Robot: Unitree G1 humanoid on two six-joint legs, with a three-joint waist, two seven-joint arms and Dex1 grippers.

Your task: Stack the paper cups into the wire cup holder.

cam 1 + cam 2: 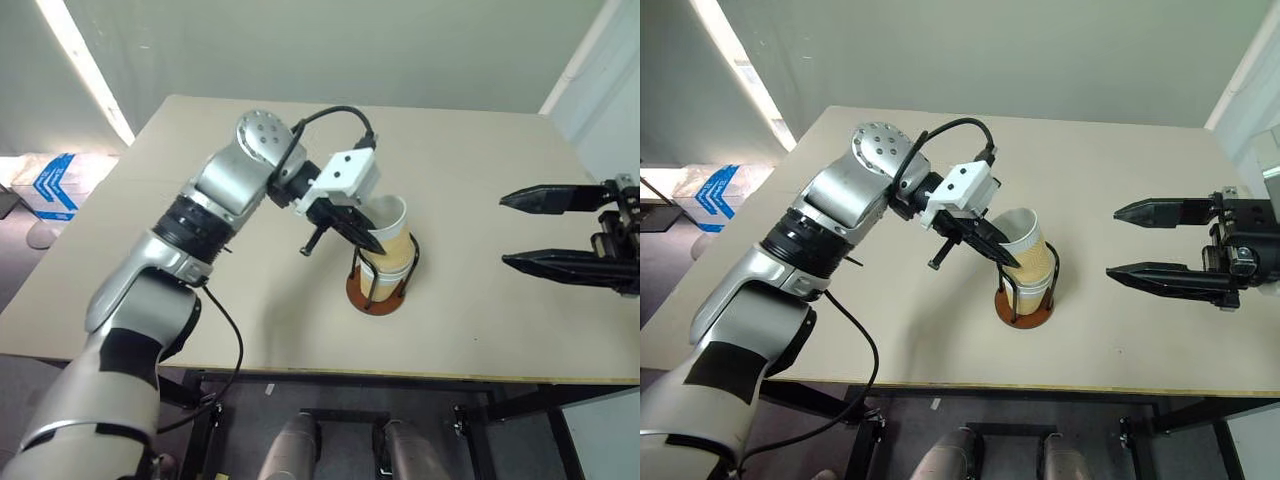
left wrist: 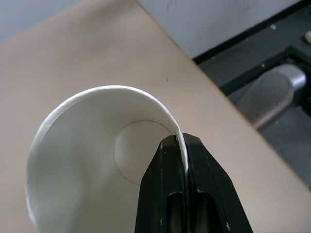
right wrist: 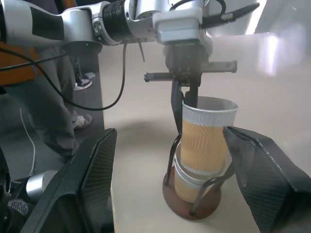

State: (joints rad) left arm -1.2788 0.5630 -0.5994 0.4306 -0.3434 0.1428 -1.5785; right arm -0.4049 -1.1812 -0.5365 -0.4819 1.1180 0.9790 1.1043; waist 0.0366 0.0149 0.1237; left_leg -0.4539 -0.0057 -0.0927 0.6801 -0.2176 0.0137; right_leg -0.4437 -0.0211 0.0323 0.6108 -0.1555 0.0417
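At the centre of the frame, the left gripper [image 1: 362, 232] is pinching the rim of a paper cup [image 1: 392, 233], seating it tilted into the stacked cups in the wire cup holder [image 1: 379, 288]. At right, the right gripper [image 1: 535, 230] is hovering with its jaws apart, holding nothing. Because the cup is sitting crooked, letting go now could leave it jammed or tip the stand.

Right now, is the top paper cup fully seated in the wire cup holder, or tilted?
Tilted. The top paper cup leans, only partly nested in the cup below inside the wire cup holder; the left gripper pinches its rim.
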